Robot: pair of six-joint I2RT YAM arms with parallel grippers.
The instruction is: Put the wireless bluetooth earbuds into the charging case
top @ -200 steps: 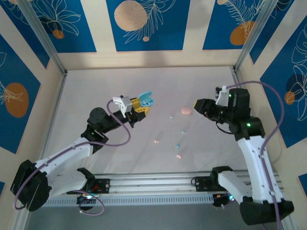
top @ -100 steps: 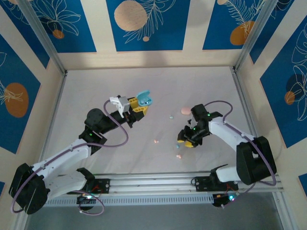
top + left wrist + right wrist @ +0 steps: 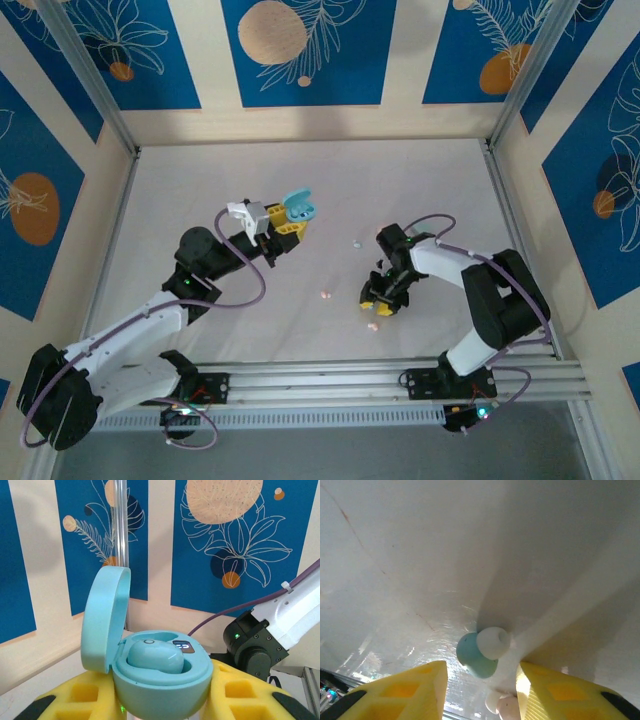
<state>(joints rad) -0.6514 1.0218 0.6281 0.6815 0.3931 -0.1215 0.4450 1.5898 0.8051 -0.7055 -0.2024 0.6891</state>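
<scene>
Currently left end effector point(image 3: 291, 222) is clenched on the open teal charging case point(image 3: 160, 677) with a seated earbud point(image 3: 155, 657) inside, lower centre of its wrist view, while right end effector point(image 3: 480, 677) sits released low over the table point(image 3: 420, 555), straddling a loose earbud point(image 3: 472, 657) at lower centre, untouched.
</scene>
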